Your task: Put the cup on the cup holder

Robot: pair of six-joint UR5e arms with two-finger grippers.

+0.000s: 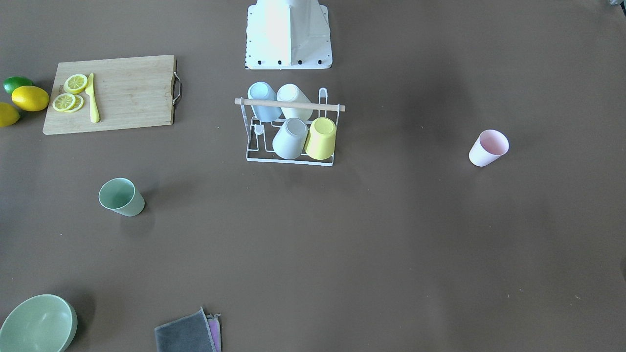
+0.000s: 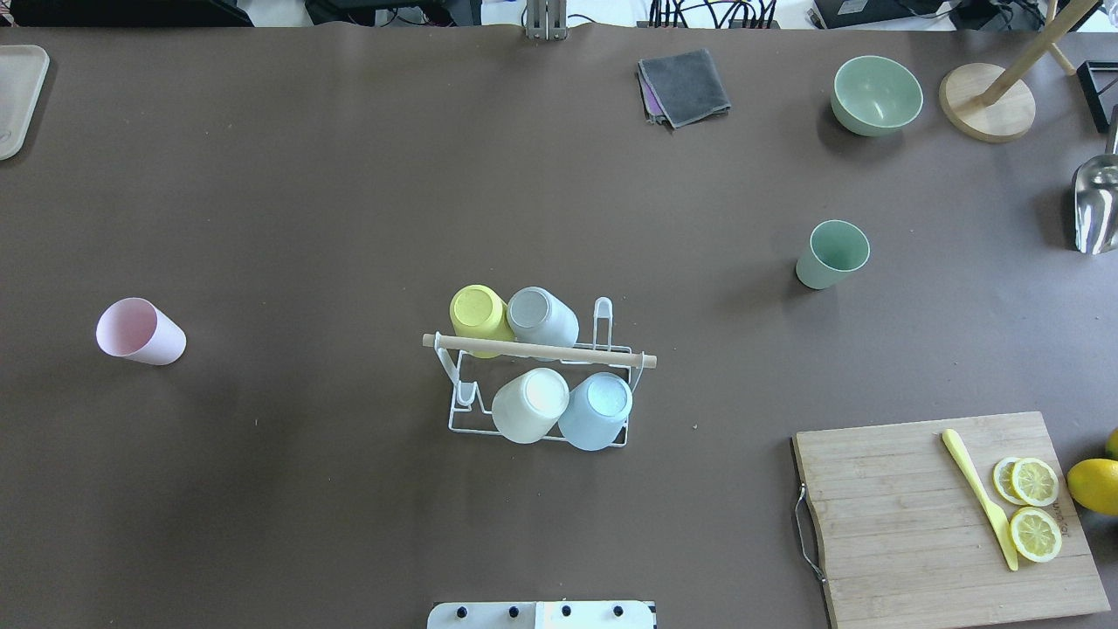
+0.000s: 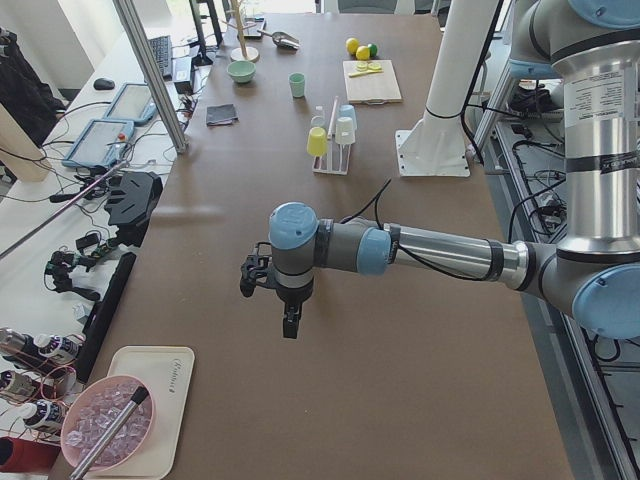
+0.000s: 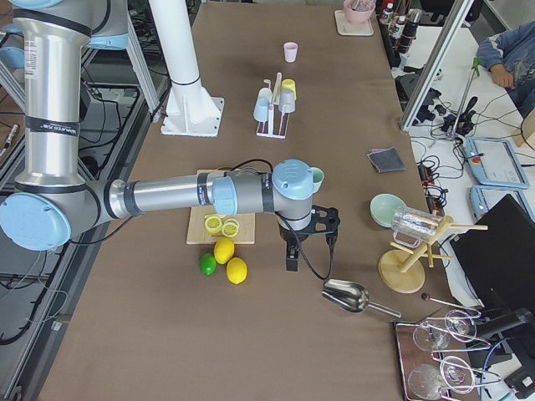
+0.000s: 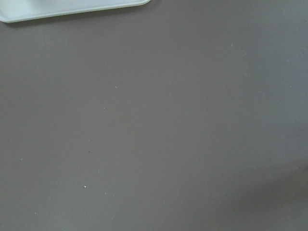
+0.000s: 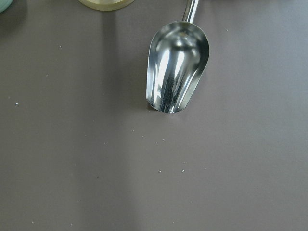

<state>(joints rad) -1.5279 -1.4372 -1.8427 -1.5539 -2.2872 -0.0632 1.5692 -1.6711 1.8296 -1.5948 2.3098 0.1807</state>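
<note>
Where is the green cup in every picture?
Front-facing: pale green plastic cup, lower left.
Overhead: upper right.
Exterior left: near the top, beyond the holder.
Exterior right: mid-picture, partly hidden behind the right arm, at.
Left wrist: not in it.
Right wrist: not in it.
Shared landmark: white wire cup holder with wooden rod; the cup stands apart from it.
</note>
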